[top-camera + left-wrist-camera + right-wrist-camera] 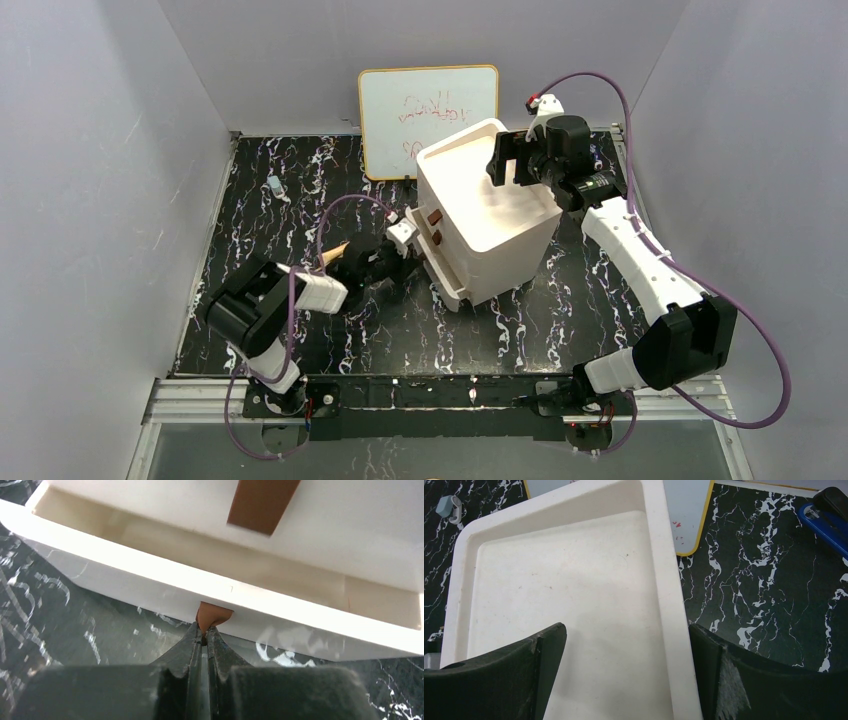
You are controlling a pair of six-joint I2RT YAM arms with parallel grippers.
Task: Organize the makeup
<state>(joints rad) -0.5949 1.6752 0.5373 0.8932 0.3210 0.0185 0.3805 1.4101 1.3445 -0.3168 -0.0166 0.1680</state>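
Note:
The white drawer box [490,215] stands mid-table. My left gripper [400,262] is shut on the brown handle [214,616] of the bottom drawer [150,587]. That drawer stands pulled out a little, and the part of its inside that shows is empty. My right gripper [515,160] is open above the box's recessed top [564,580]. One finger [524,670] is over the top and the other [744,680] is outside its right rim. A tan pointed stick, perhaps a pencil [333,253], lies by my left arm. The compacts, bar and palette are out of view.
The whiteboard with red scribbles [428,115] leans on the back wall behind the box. A small pale-blue item [275,186] lies at the far left and also shows in the right wrist view [449,506]. A blue object [824,525] lies far right. An upper drawer's brown handle [260,502] is above the open drawer.

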